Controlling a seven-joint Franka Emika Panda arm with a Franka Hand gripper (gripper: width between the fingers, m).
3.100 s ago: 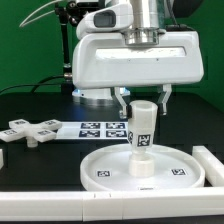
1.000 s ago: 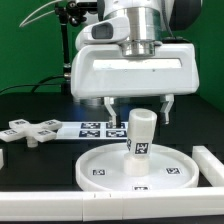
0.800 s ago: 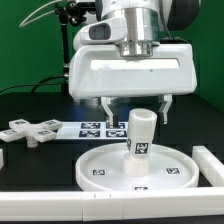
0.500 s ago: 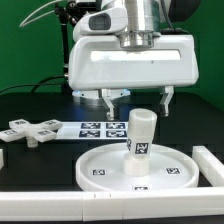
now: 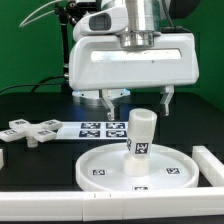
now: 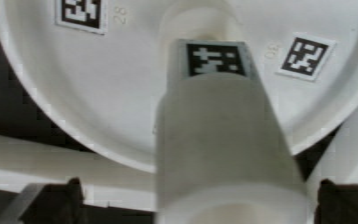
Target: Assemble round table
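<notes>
The large rimmed round disc (image 5: pixel 140 167) lies flat on the black table in the exterior view. The short thick cylinder post (image 5: pixel 140 137) stands upright at its centre, tag facing front. My gripper (image 5: pixel 137 99) hangs open just above the post's top, fingers (image 5: pixel 166 99) spread wider than the post and apart from it. The cross-shaped four-armed piece (image 5: pixel 30 131) lies on the table at the exterior view's left. In the wrist view the post (image 6: pixel 226 150) rises from the disc (image 6: pixel 105 90) between my dark fingertips (image 6: pixel 64 196).
The marker board (image 5: pixel 100 129) lies flat behind the disc. Long white straight rails run along the front edge (image 5: pixel 60 208) and at the exterior view's right (image 5: pixel 212 166). The robot base stands at the back.
My gripper has let go of the post, opened, and moved a little sideways. The post stays standing on the disc.
</notes>
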